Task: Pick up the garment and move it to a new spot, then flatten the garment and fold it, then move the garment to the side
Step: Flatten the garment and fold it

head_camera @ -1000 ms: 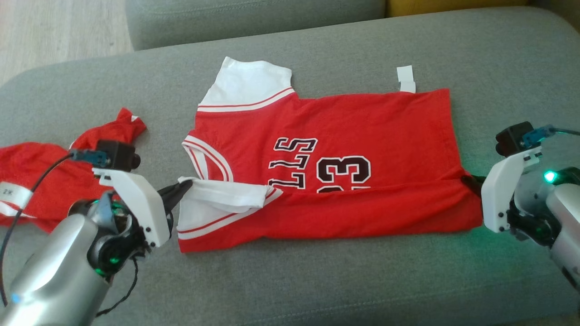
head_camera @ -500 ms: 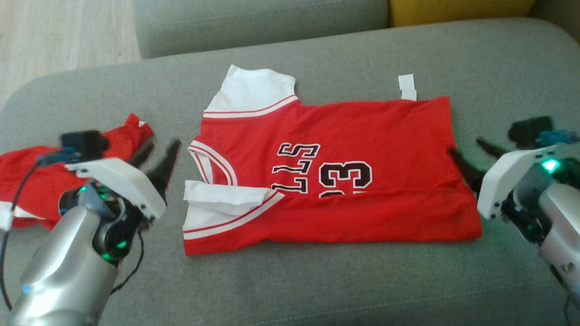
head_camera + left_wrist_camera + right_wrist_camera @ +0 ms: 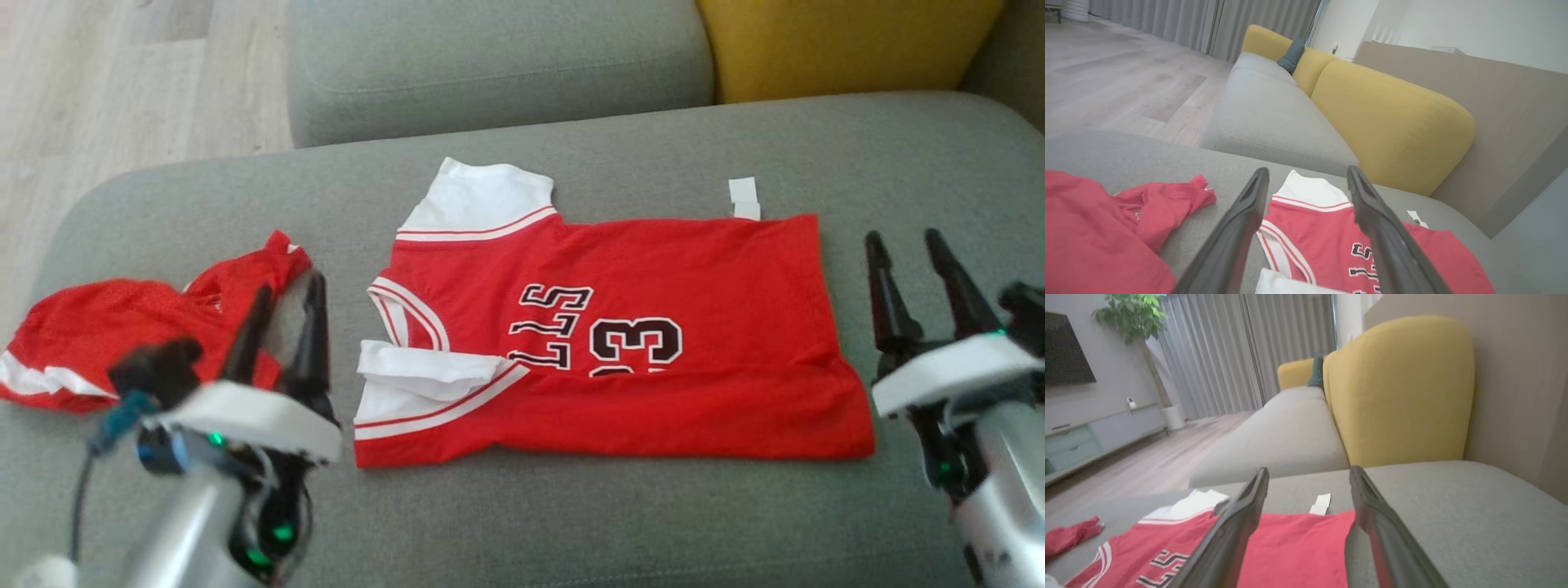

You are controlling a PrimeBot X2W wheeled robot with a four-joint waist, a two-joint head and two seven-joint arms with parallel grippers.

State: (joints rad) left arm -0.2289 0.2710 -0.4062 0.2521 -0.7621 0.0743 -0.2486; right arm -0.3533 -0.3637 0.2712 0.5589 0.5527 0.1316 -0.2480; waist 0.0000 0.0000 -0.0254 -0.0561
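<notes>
Now, nearest us, our left tool [image 3: 291,286] and right tool [image 3: 903,237] both stand with fingers spread and nothing between them, clear of the cloth on the grey sofa seat [image 3: 571,523]. Each forearm rises from a near corner, fingers pointing away from us. The left tool hangs just left of the collar end, the right tool just right of the hem end.

Between them the jersey [image 3: 694,269] lies lengthwise, collar to the left. Its near long edge is already turned over, so the fold cuts across the lettering, with the near sleeve [image 3: 424,367] tucked on top. We judge the folding about midway.

To do it well, we should take the far long edge at both ends together, low and at matching points. We should also gather the far sleeve [image 3: 482,196] in and lay it level without dragging the cloth.

Further left lies a second red garment [image 3: 122,318], not to be snagged, and beyond it all a yellow cushion [image 3: 841,41].
</notes>
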